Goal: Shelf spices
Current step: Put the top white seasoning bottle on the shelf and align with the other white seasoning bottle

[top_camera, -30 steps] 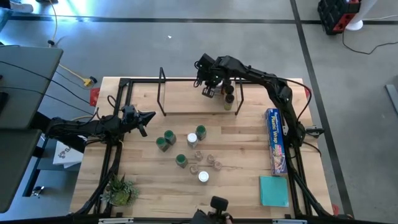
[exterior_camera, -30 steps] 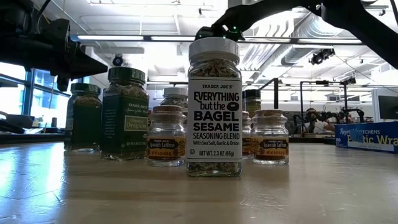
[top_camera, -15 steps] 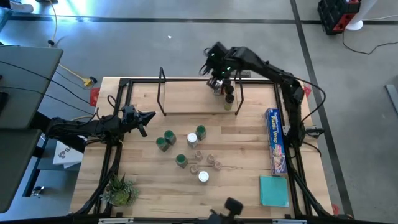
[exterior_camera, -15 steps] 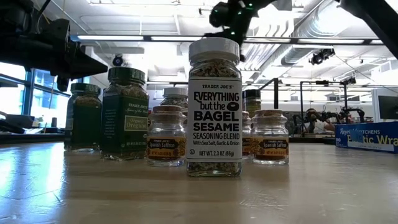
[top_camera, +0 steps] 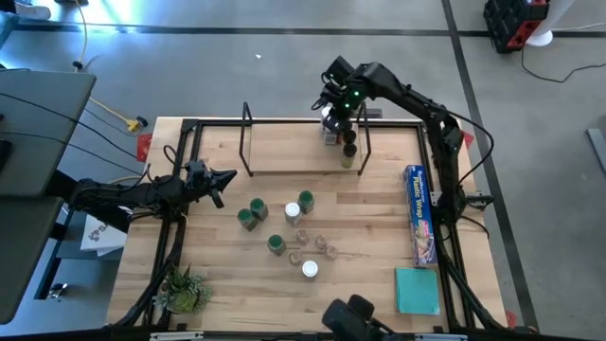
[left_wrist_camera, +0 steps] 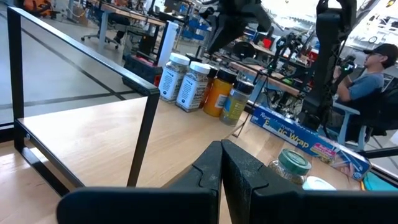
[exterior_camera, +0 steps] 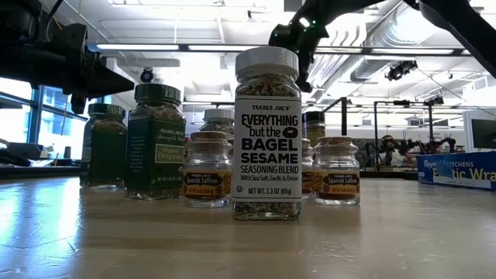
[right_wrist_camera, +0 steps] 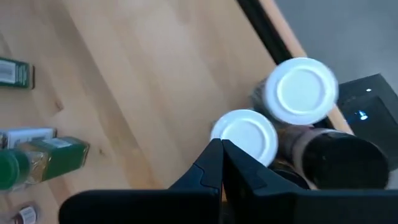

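Grey floor (top_camera: 284, 66) — bright windows (exterior_camera: 39, 124), exposed ceiling (exterior_camera: 194, 23)

Small jars (top_camera: 312, 244) labels too small, blue box (exterior_camera: 463, 169) cut off, rear jar (exterior_camera: 314, 124) half-hidden

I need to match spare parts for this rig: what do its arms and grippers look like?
Both arms are black, built of jointed segments. The right arm has a small green light glowing near its wrist and dark cables running along its links. The left arm is the same matte black. Each ends in a gripper, left gripper, right gripper, with two flat, black, tapered fingers.
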`<state>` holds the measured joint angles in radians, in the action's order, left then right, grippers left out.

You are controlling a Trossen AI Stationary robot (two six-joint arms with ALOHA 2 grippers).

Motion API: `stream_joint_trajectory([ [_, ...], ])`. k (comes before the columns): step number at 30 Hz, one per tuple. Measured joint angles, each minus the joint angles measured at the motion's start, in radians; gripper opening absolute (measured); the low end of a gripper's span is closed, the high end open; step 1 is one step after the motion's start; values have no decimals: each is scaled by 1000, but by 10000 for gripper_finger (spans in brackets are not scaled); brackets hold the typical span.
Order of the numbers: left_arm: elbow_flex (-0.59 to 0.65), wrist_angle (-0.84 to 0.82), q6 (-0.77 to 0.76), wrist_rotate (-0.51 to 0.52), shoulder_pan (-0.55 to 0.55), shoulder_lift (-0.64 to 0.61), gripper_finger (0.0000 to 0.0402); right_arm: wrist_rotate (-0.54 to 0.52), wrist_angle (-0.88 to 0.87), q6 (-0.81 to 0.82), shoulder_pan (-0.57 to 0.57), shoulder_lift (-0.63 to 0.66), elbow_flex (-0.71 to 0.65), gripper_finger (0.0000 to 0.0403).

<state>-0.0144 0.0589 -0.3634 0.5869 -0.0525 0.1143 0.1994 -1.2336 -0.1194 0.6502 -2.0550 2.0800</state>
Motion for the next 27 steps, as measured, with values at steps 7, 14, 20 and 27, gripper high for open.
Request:
stream_joint_trajectory([
  [7, 0, 0, 0, 0, 0, 0, 5, -53, 9, -12, -11, -45, -1, 0],
  [14, 0, 0, 0, 0, 0, 0, 5, -26, 11, 6, -10, -43, 0, 0],
  [20, 0, 0, 0, 0, 0, 0, 5, -76, 10, 33, -10, -43, 0, 0],
  [27, 0, 0, 0, 0, 0, 0, 5, -80, 0, 4, -8, -56, 0, 0],
])
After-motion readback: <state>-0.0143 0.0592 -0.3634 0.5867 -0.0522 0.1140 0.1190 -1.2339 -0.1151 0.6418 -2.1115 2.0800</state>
